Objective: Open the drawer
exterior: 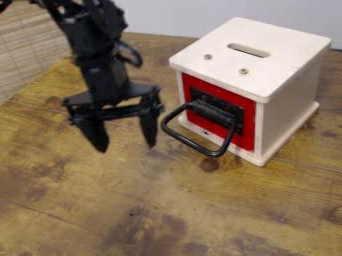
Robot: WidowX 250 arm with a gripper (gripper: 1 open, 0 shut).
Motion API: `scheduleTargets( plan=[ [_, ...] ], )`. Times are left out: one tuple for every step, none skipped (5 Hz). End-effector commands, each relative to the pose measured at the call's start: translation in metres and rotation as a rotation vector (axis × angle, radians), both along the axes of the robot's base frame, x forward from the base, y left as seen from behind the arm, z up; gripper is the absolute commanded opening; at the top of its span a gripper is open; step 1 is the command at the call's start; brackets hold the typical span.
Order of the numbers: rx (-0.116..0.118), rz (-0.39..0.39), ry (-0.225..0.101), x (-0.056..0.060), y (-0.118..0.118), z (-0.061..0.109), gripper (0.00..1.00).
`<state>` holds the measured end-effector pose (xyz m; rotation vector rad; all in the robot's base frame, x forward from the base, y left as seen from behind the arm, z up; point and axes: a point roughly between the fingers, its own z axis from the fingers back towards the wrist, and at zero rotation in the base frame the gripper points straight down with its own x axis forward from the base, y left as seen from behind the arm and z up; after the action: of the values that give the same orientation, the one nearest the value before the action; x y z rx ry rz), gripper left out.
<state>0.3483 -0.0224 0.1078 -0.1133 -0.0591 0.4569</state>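
A small cream-white cube box (287, 70) stands on the wooden table at the right. Its red-fronted drawer (221, 108) faces front-left and looks pushed in. A black plate on it carries a large black loop handle (193, 132) that hangs down toward the table. My black gripper (123, 138) points straight down just left of the handle, its two fingers spread wide and open with nothing between them. The right finger (148, 130) stands close beside the loop without touching it.
The box top has a slot (249, 48) and two small screws. A woven mat (27, 55) lies at the back left. The worn wooden table (160, 215) stretches bare in front of the box and gripper.
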Motion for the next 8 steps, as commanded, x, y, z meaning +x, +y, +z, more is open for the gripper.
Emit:
scheduleTargets(
  plan=[
    [-0.043, 0.083, -0.099, 0.023, -0.01, 0.018, 1.0],
    [-0.07, 0.151, -0.115, 0.029, -0.019, 0.012, 1.0],
    [-0.088, 0.207, -0.129, 0.029, -0.024, 0.007, 1.0],
    [-0.108, 0.258, -0.135, 0.025, -0.029, 0.002, 1.0],
    [-0.126, 0.291, -0.14, 0.025, -0.032, 0.0, 1.0],
    [-0.151, 0.342, -0.151, 0.025, -0.034, -0.002, 1.0],
    [-0.171, 0.355, -0.169, 0.025, -0.033, 0.007, 1.0],
    [-0.186, 0.375, -0.178, 0.026, -0.034, 0.007, 1.0]
  ],
)
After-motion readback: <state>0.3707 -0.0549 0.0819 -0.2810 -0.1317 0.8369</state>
